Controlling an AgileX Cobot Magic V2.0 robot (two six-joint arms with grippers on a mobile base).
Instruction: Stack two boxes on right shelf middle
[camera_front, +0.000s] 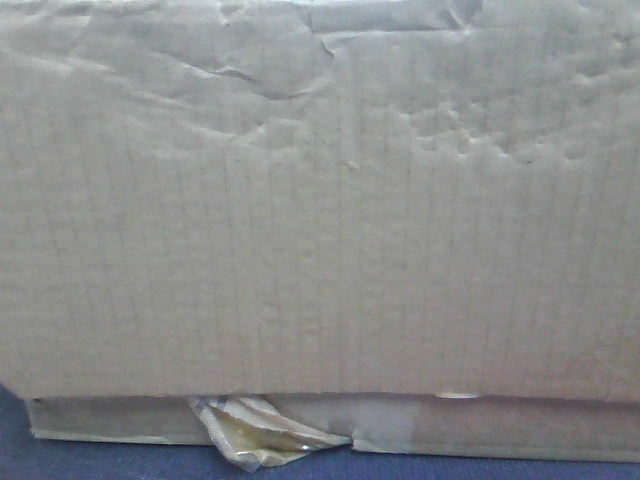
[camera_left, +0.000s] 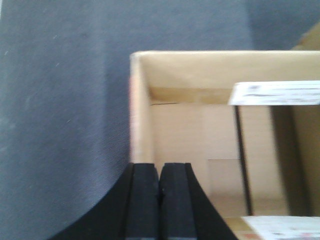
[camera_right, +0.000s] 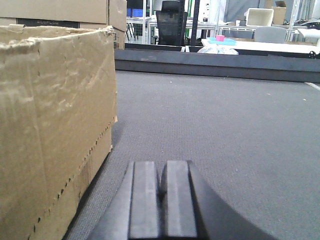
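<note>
Plainly, both arms sit low beside cardboard. The left gripper (camera_left: 160, 200) has its fingers pressed together with nothing seen between them. The open box (camera_left: 200, 70) lies ahead and to the right, from 12 to 3 o'clock. Its left wall runs from the far corner down to the gripper, so the fingertips sit on or just over that rim; the view does not settle which.

The right gripper (camera_right: 162, 200) is likewise closed and empty, low over the grey table (camera_right: 225, 140). A wrinkled box (camera_right: 50, 125) stands at its 9 to 10 o'clock, near but apart, its side face running away toward 12.

The front view is filled by one tan face (camera_front: 320, 220), with a tape wad (camera_front: 265, 430) at 6 o'clock along its lower edge. Whether these are one box or two cannot be told, and the shelf is not in view.

The left arm looks nearer a hold — the wall lines up with its closed fingers, which would need to part first.
</note>
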